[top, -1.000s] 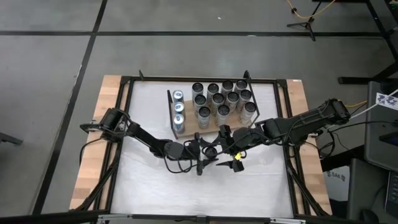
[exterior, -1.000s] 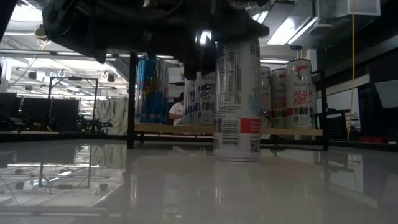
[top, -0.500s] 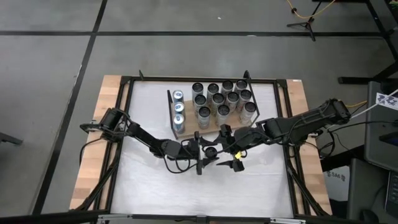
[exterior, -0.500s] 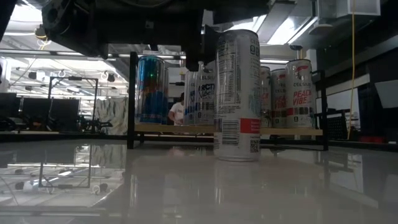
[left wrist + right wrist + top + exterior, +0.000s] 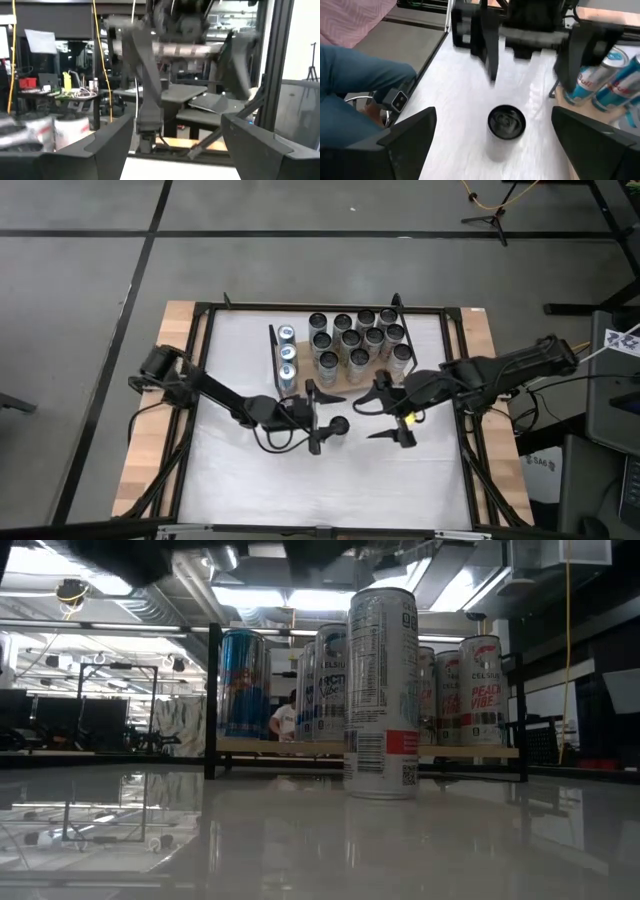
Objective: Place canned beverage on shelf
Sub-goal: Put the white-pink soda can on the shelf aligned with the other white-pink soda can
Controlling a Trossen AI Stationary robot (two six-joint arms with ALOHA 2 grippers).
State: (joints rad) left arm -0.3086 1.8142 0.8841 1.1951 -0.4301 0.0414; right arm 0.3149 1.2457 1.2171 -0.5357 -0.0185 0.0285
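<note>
**The can stands alone between two open tools**

The left tool (image 5: 322, 417) is spread wide and holds nothing. It is raised above the can (image 5: 340, 424). The right tool (image 5: 392, 412), also wide and empty, is farther from the can. The can stands straight up on the table (image 5: 250, 490), top to the ceiling, near the shelf (image 5: 335, 386) but not on it.

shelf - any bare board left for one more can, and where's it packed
On the shelf, bare board shows along its near edge, between the blue cans and the silver cans. The far right is packed. The loose can stands on open table nearer the camera.
</note>
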